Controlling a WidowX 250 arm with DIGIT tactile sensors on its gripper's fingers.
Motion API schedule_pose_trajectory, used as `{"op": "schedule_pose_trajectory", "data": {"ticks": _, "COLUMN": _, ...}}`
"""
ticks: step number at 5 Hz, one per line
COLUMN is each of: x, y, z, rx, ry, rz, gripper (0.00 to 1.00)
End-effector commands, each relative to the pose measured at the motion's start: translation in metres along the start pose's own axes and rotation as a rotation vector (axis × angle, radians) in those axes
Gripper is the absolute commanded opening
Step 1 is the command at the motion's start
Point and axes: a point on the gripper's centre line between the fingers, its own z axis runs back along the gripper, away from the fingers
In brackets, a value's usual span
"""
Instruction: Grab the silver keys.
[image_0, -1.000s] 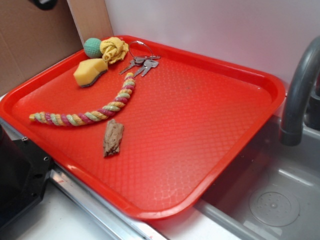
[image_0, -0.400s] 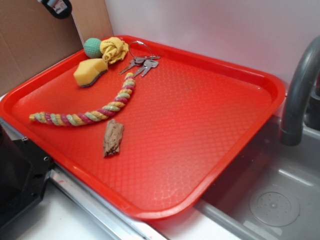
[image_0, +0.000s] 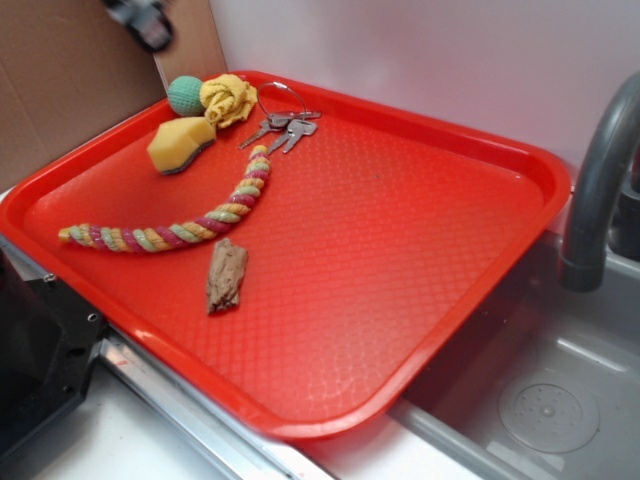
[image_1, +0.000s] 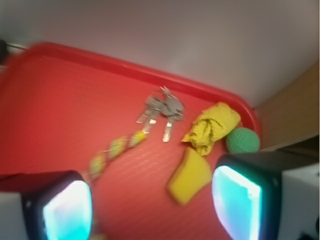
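The gripper (image_0: 142, 22) is coming in from the top-left corner of the exterior view, a blurred dark shape sitting lower and further right than a moment ago, in front of the cardboard (image_0: 70, 80). From the wrist view its fingers (image_1: 237, 202) are spread wide with nothing between them.

The keys (image_0: 283, 128) haven't budged: they lie at the far edge of the red tray (image_0: 380, 260), ring toward the rim, just beside the yellow cloth (image_0: 227, 98). Next to that is the green ball (image_0: 184, 95), with the sponge (image_0: 180, 144) in front. The rope (image_0: 175, 220) curves up so its end nearly meets the keys. The brown scrap (image_0: 226, 275) lies well apart. Everything on the tray is unchanged.
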Motion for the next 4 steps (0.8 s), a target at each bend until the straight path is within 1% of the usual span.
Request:
{"op": "schedule_pose_trajectory", "data": {"ticks": 1, "x": 0.044, "y": 0.022, "z": -0.015, "rx": 0.087, "ry": -0.094, "rz": -0.127, "gripper": 1.0}}
{"op": "schedule_pose_trajectory", "data": {"ticks": 2, "x": 0.056, "y": 0.028, "z": -0.034, "rx": 0.113, "ry": -0.144, "rz": -0.204, "gripper": 1.0}}
{"op": "schedule_pose_trajectory", "data": {"ticks": 3, "x": 0.067, "y": 0.025, "z": -0.058, "rx": 0.099, "ry": -0.155, "rz": -0.244, "gripper": 1.0}}
{"op": "schedule_pose_trajectory", "data": {"ticks": 4, "x": 0.076, "y": 0.027, "z": -0.076, "rx": 0.068, "ry": -0.17, "rz": -0.225, "gripper": 1.0}}
